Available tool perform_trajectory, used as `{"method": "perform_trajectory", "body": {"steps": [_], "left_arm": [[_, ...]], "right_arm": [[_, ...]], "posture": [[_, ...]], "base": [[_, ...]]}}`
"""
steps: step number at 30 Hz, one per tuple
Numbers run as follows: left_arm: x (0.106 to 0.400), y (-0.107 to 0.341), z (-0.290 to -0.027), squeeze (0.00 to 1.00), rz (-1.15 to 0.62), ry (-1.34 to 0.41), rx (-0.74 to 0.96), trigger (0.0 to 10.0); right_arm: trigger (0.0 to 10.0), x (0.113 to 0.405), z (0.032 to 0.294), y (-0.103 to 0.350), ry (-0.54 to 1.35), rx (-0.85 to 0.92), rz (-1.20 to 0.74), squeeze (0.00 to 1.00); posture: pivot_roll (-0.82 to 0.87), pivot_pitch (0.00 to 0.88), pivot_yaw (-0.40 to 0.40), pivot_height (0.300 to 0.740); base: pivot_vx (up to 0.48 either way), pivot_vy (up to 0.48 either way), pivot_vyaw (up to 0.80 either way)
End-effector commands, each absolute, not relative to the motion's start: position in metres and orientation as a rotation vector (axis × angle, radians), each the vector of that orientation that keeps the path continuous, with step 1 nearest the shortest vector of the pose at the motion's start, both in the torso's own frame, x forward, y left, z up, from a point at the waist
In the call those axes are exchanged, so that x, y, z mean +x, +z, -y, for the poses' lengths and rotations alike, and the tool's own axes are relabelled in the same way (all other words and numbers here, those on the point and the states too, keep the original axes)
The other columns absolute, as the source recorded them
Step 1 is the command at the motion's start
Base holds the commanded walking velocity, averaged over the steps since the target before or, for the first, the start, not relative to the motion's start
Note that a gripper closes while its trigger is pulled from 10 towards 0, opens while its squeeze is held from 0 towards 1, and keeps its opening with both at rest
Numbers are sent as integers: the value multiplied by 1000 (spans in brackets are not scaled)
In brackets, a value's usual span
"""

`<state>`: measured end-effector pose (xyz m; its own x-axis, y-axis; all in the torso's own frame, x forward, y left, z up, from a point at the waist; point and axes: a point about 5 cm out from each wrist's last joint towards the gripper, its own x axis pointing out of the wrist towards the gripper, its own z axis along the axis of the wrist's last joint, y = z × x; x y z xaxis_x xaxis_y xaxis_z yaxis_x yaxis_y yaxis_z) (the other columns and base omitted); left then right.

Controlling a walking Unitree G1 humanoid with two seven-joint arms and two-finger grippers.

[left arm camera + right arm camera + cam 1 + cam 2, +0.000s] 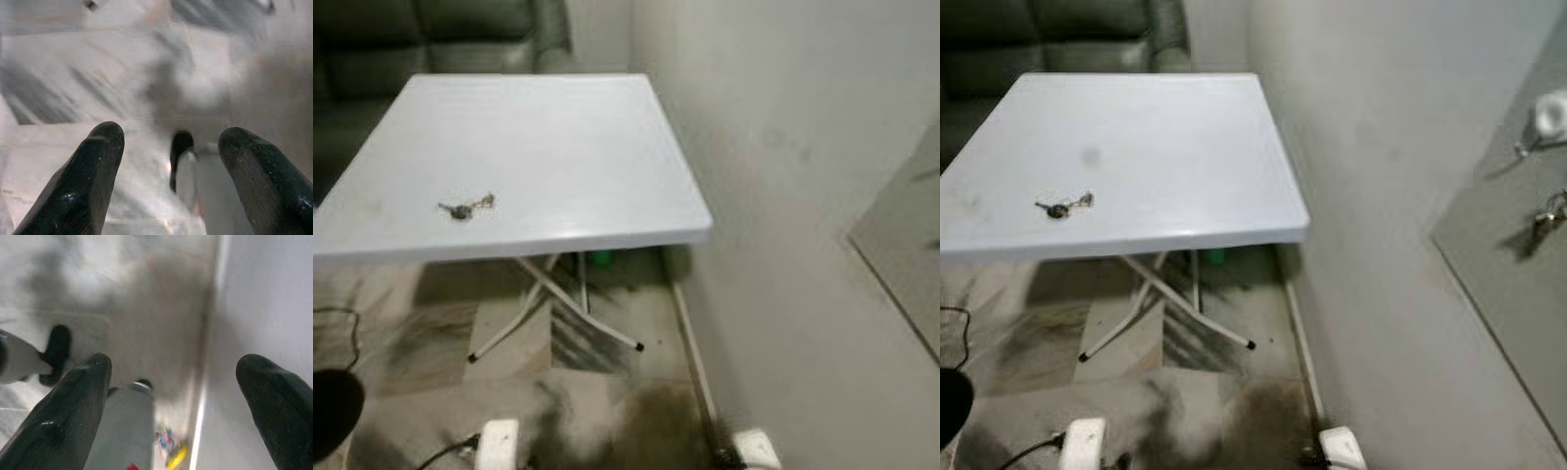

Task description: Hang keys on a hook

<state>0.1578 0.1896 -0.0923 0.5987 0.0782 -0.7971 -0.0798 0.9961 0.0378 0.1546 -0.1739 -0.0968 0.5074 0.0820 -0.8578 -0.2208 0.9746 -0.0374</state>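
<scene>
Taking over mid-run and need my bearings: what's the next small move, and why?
Probably step toward the table and bring one arm up over the keys. They lie untouched near its front edge, while the left gripper and right gripper hang open over the floor, holding nothing.

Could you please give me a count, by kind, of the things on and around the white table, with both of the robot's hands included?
Bunches of keys on the table: 1, the keys
Tables: 1, the white table
Sofas behind the table: 1, the dark sofa
Robot hands: 2, the left hand and the right hand, both open above the floor
Total: 5
</scene>
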Motion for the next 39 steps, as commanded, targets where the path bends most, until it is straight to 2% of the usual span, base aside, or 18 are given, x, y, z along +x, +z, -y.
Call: {"method": "perform_trajectory", "body": {"steps": [1, 16, 39], "left_arm": [[155, -94, -182, 0, -933, 82, -13, 10000], [156, -94, -183, 0, -929, 94, -28, 10000], [152, -95, -188, 0, -939, 122, -48, 10000]], "right_arm": [[10000, 142, 185, -101, 156, -153, -1070, 0], [10000, 143, 184, -100, 141, -126, -1070, 0], [10000, 144, 182, -100, 148, -117, -1067, 0]], "posture": [[-71, 0, -17, 740], [-61, 0, -21, 740], [-52, 0, -24, 740]], "base": [[0, 0, 800], [0, 0, 53], [0, 376, 0]]}}
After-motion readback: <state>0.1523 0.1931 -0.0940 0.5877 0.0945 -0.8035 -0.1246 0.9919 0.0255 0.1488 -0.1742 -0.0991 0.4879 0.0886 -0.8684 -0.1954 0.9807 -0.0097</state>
